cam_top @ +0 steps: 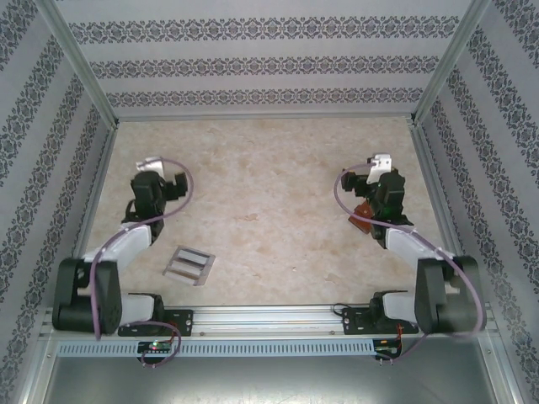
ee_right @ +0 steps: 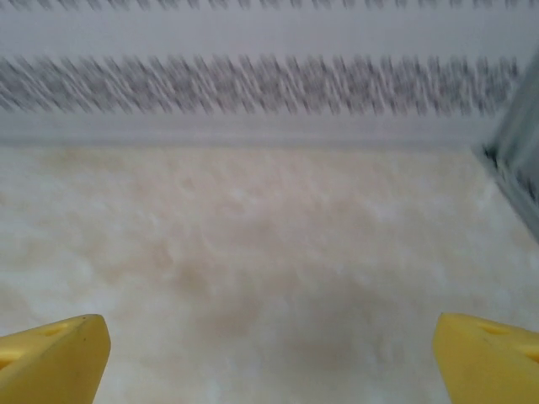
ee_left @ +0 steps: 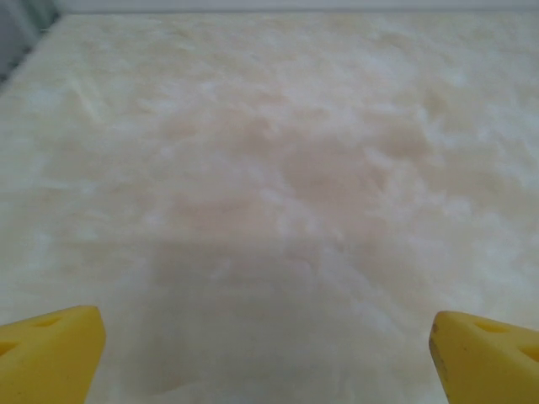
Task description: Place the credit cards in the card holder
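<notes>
**Item 1: card holder** [cam_top: 362,217]. Small reddish-brown folding wallet lying on the worktop [cam_top: 269,194], right side, partly hidden under the right arm [cam_top: 396,227]. Judged light, soft and pliable, with a leather-like surface that should give good friction. It is likely to flop or fold if lifted by one flap. Suggested hold: across the folded spine or one stiff edge, with the other pincer pinning it flat while the pocket is loaded. Whether it lies open or shut cannot be told.

**Item 2: credit cards.** Location uncertain. Pale bands between the ribs of the grey slotted rack [cam_top: 189,263], near the left arm's base, may be the cards, but they are too small to confirm. Judged very light, thin, stiff and slick. Flat on the worktop they would offer little to pinch. Standing in slots, their upper edges would be the place to take hold, by the short ends.

**Item 3: left pincer** [ee_left: 268,353]. Yellow fingers spread wide, gripping nothing, over bare worktop.

**Item 4: right pincer** [ee_right: 269,353]. Yellow fingers spread wide, gripping nothing, facing the patterned back wall.

Rack and holder lie well apart.
</notes>
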Robot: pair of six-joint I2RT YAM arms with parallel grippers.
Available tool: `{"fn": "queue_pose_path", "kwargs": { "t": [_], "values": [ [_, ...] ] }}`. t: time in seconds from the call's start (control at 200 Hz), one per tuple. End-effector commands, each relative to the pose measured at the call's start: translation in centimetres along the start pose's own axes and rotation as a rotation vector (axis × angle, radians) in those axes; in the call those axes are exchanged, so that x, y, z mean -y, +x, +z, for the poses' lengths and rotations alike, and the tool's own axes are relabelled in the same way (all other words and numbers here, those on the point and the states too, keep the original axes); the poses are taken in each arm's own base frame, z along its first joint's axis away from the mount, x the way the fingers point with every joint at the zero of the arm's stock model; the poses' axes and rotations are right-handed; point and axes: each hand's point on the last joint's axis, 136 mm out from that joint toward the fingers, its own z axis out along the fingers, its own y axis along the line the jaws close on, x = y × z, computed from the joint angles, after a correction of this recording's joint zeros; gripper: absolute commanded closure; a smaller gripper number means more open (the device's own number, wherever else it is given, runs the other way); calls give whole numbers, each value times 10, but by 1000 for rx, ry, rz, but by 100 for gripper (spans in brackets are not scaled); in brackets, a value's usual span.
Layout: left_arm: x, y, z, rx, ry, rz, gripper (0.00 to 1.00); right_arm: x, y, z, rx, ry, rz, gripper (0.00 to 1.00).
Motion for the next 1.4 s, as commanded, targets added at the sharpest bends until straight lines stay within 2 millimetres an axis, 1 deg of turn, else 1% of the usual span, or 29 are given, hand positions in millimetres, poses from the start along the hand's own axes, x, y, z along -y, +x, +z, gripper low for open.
{"fn": "queue_pose_path", "kwargs": {
  "t": [0.0,0.045,0.05,0.055,0.075,0.08,0.085,0.09,0.095,0.1,0.105,0.12,0.175,0.245,0.32,0.365,0.39,0.49,0.56,0.645,0.744,0.814,0.854,0.939,1.029,1.074,1.254,1.319,1.394],
  "values": [
    [-21,3,-29,-161,-134,-151,1,-65,-8,-12,-39,-258,-43,3],
    [-30,6,-38,-217,-199,-206,1,-98,-5,-17,-41,-357,-94,3],
    [-31,6,-39,-222,-207,-214,1,-98,-5,-17,-41,-357,-94,3],
    [-32,6,-40,-227,-213,-219,1,-105,-5,-18,-40,-378,-103,3],
    [-35,7,-43,-246,-235,-237,1,-121,-2,-21,-41,-425,-118,3],
    [-35,8,-43,-252,-239,-241,1,-126,-2,-22,-43,-439,-123,3],
    [-35,9,-44,-258,-243,-245,1,-126,-2,-22,-43,-439,-123,3],
    [-36,10,-45,-262,-246,-249,1,-133,0,-23,-44,-460,-130,3],
    [-36,11,-45,-267,-249,-254,1,-133,0,-23,-44,-460,-130,3],
    [-36,12,-46,-271,-252,-259,1,-142,1,-25,-47,-484,-137,2],
    [-37,13,-46,-275,-255,-264,1,-142,1,-25,-47,-484,-137,2],
    [-37,15,-48,-286,-262,-278,1,-153,4,-27,-50,-516,-148,2],
    [-37,27,-52,-327,-272,-346,1,-203,15,-40,-66,-649,-208,2],
    [-30,41,-54,-396,-241,-421,1,-267,40,-64,-105,-825,-316,2],
    [-20,51,-57,-485,-198,-456,1,-326,70,-94,-148,-1013,-430,2],
    [-19,56,-60,-523,-199,-470,1,-351,86,-110,-179,-1108,-489,2],
    [-19,57,-61,-537,-199,-475,1,-362,91,-115,-192,-1147,-509,2],
    [-16,61,-63,-572,-181,-510,1,-398,110,-125,-266,-1250,-496,4],
    [-16,72,-68,-634,-208,-583,1,-418,120,-129,-312,-1290,-488,5],
    [-8,93,-75,-738,-213,-680,1,-440,129,-146,-343,-1378,-483,5],
    [0,119,-86,-877,-240,-775,1,-455,146,-166,-374,-1466,-511,2],
    [-3,131,-98,-960,-297,-783,1,-465,151,-171,-385,-1479,-521,2],
    [-5,134,-103,-988,-323,-770,1,-471,153,-172,-389,-1479,-524,2],
    [-7,135,-107,-1000,-332,-756,1,-479,160,-167,-391,-1441,-535,2],
    [-13,134,-114,-1002,-363,-746,1,-484,164,-152,-422,-1376,-500,2],
    [-17,133,-118,-999,-386,-741,1,-486,165,-149,-449,-1370,-483,2],
    [-26,127,-128,-971,-412,-751,1,-484,165,-138,-555,-1335,-456,10],
    [-34,124,-133,-976,-438,-750,1,-485,168,-135,-604,-1329,-436,13],
    [-51,117,-137,-956,-488,-751,1,-485,169,-135,-666,-1332,-415,18]
  ]
}}
